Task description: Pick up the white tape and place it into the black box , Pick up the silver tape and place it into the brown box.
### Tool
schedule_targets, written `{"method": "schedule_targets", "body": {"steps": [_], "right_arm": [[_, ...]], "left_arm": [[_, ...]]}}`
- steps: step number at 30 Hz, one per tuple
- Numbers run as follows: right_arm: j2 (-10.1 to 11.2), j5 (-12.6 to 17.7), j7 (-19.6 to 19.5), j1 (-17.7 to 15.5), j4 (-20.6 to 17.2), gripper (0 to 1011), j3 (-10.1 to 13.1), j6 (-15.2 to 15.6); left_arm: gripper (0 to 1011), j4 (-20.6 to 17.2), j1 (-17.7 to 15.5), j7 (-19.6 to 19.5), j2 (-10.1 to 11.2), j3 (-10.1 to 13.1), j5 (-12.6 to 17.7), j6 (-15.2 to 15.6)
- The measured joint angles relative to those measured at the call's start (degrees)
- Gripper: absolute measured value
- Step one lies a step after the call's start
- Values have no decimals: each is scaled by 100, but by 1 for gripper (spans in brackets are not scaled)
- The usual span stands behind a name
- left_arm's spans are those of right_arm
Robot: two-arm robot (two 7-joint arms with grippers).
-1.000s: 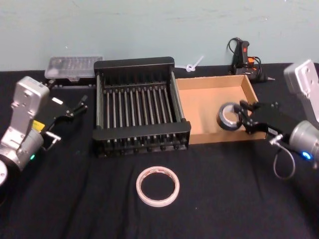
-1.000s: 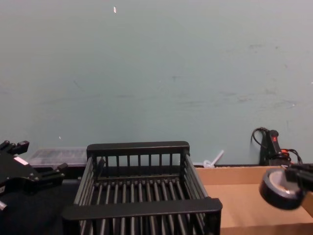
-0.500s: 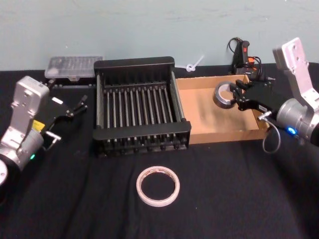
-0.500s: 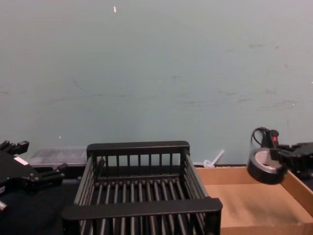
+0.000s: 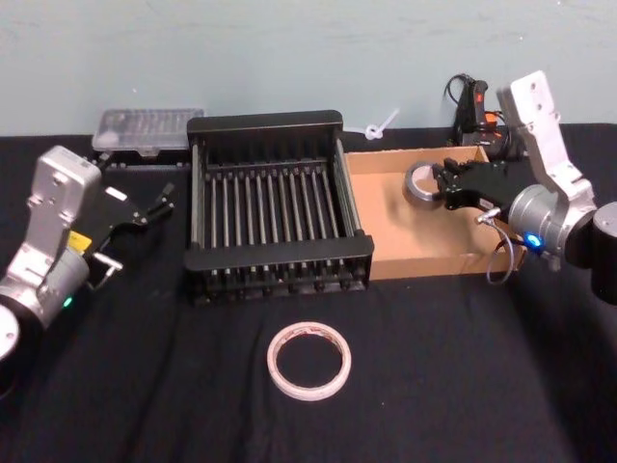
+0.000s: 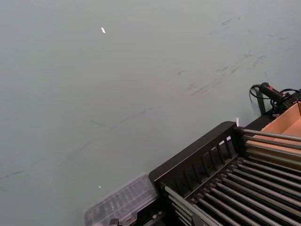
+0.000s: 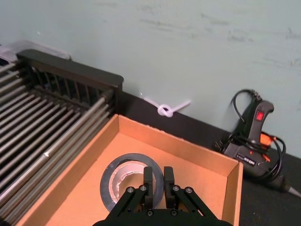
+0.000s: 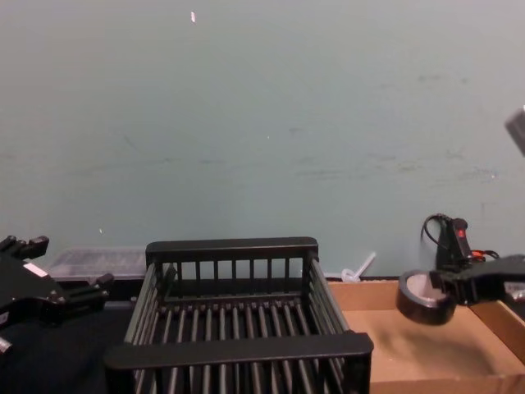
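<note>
Silver tape [image 5: 422, 182] pinched at its rim by the right gripper [image 5: 444, 184], held above the far part of the brown box [image 5: 405, 253]; in the chest view, clear of the cardboard floor. Black box [image 5: 270, 207] just beside the brown box's left wall. White tape [image 5: 308, 360] flat on the black table [image 5: 145, 386], near its front edge. Left gripper [image 5: 157, 204] parked left of the black box, fingers apart, holding nothing.

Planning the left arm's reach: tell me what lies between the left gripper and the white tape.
Head view: bare black cloth between the left gripper and the white tape. The black box's near left corner sits just beside that line.
</note>
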Motion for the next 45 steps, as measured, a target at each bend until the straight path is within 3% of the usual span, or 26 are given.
{"method": "schedule_targets", "body": {"steps": [4,15,40,45], "right_arm": [[-71,-78,-23,65,161,140,-13,22],[-56,-70,-19,58,128,155,-10,22],[-43,-45,-11,42,97,925,-2,17],[-43,-42,-11,40,95,1002,-2,17]], "left_arm": [[1001,0,0,0,0,0,0,0],[1001,0,0,0,0,0,0,0],[1001,0,0,0,0,0,0,0],[1001,0,0,0,0,0,0,0]]}}
